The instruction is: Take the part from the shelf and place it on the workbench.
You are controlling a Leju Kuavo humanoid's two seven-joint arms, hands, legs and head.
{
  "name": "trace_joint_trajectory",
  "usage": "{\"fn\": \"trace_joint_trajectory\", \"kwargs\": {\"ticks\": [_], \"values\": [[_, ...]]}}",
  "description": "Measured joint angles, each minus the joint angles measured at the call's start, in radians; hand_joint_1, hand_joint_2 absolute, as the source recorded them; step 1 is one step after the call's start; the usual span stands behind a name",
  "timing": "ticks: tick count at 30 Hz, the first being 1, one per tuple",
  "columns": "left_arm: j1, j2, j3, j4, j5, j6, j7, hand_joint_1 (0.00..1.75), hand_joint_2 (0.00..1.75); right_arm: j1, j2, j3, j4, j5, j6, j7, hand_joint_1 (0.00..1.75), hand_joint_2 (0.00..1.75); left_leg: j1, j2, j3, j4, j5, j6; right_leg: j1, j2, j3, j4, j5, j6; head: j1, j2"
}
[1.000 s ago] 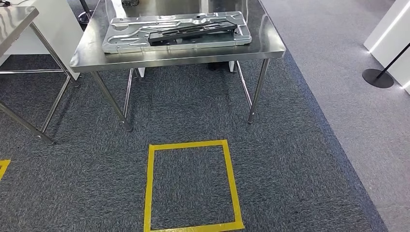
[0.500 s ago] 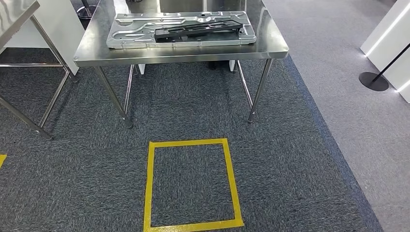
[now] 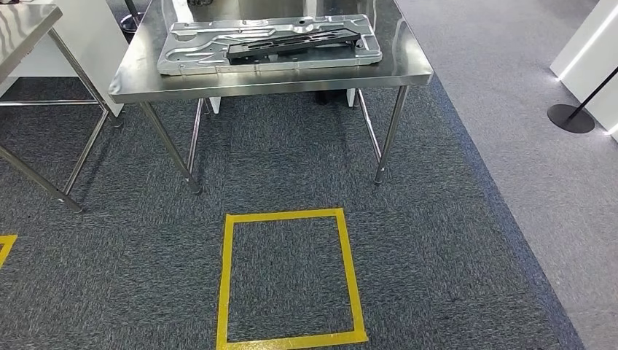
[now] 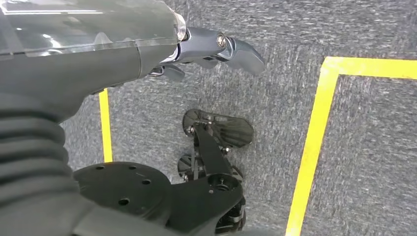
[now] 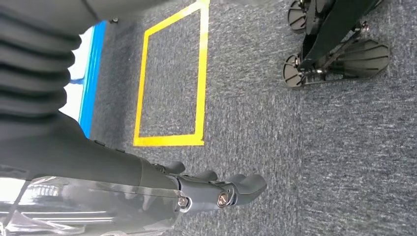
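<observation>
Whole view slid a little since earlier: camera moved, not things. Silver part point(image 3: 268, 44) flat on table point(image 3: 408, 69), upper middle. Left hand point(image 4: 211, 49) and right hand point(image 5: 216, 191) hanging, fingers loosely apart, holding nothing. Looks nearly done.

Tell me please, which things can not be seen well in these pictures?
- Steel table: far side cut off by the head view's top edge.
- Black part on the silver panel: small details too small, head view.
- Left hand: fingers mostly hidden behind its cover.
- Right hand: palm side faces away.
</observation>
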Motion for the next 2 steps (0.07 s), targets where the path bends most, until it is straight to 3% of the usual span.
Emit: {"fn": "trace_joint_trajectory", "kwargs": {"ticks": [2], "values": [[0.002,0.0,-0.006,0.0,0.009,-0.001,0.007,0.0,1.75,0.002,-0.001,0.009,-0.001,-0.019,0.001,0.0,0.0,1.75,0.0,0.0,0.0,0.0,0.0,0.0,0.0,0.0,0.0,0.0,0.0,0.0,0.0,0.0]]}}
